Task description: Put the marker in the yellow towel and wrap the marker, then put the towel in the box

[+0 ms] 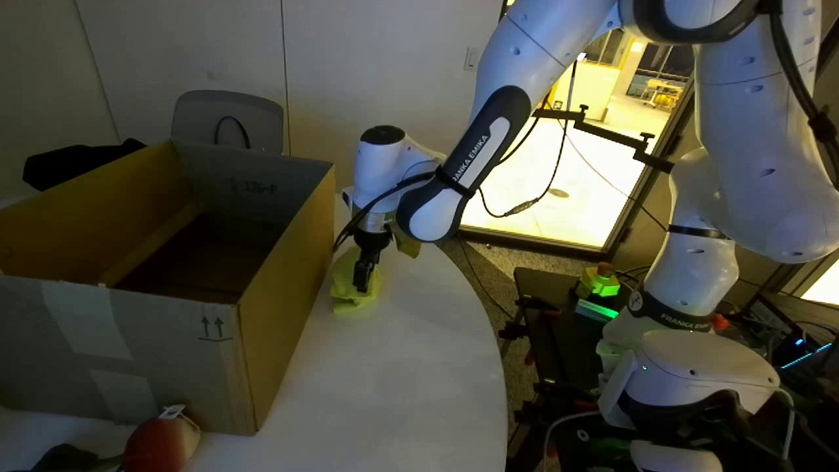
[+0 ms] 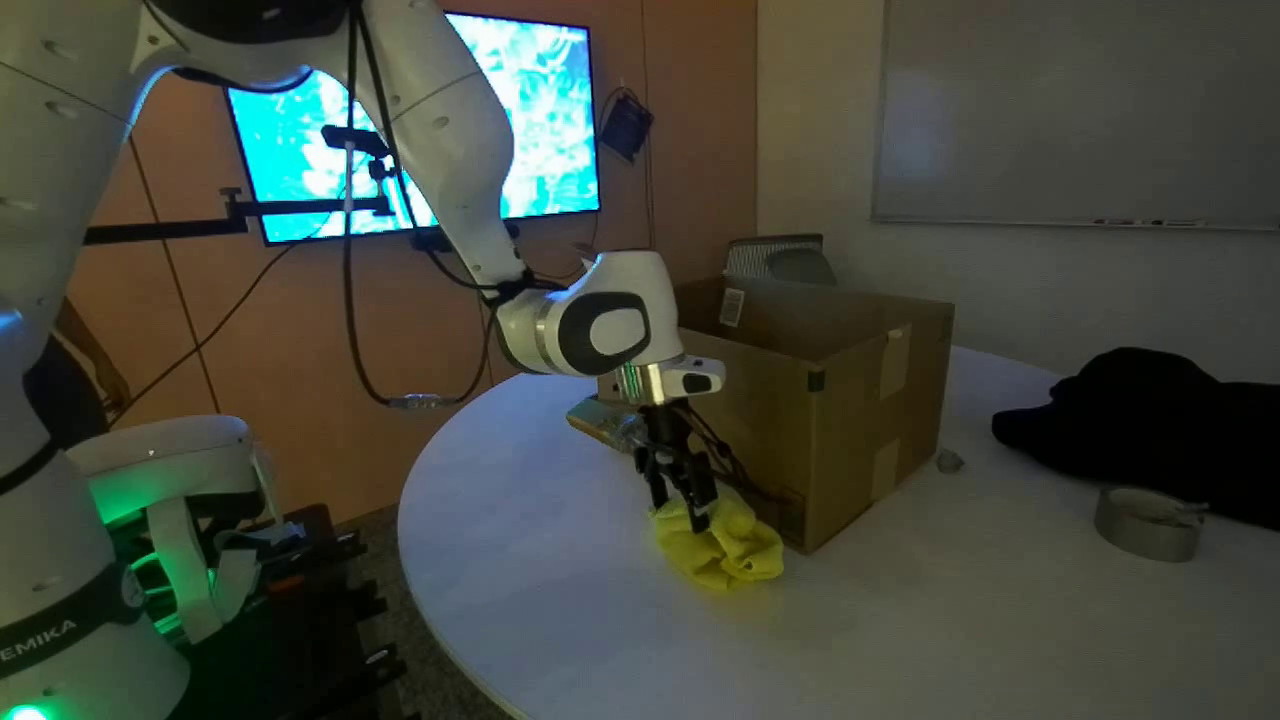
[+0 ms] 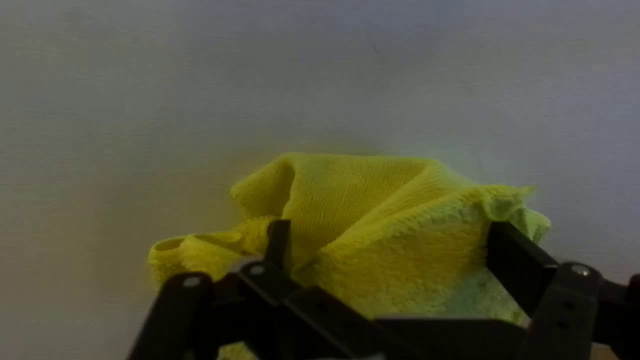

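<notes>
White counter (image 2: 540, 520) is stretching past the yellow towel (image 2: 745, 555) (box (image 2: 785, 420) just beside) to its curved edge; I'm holding fingers (image 3: 515, 260) wide apart, folds ungripped between.

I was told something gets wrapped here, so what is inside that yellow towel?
Only folds of the yellow towel show, bunched on the white table; no marker can be made out. The towel covers anything inside or underneath.

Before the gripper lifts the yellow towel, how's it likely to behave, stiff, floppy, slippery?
Probably floppy: the yellow towel lies in crumpled folds. Likely not slippery, as its surface looks fuzzy in the wrist view. I can't see the marker, but if it's inside, it might slide out, since the folds look loosely gathered.
</notes>
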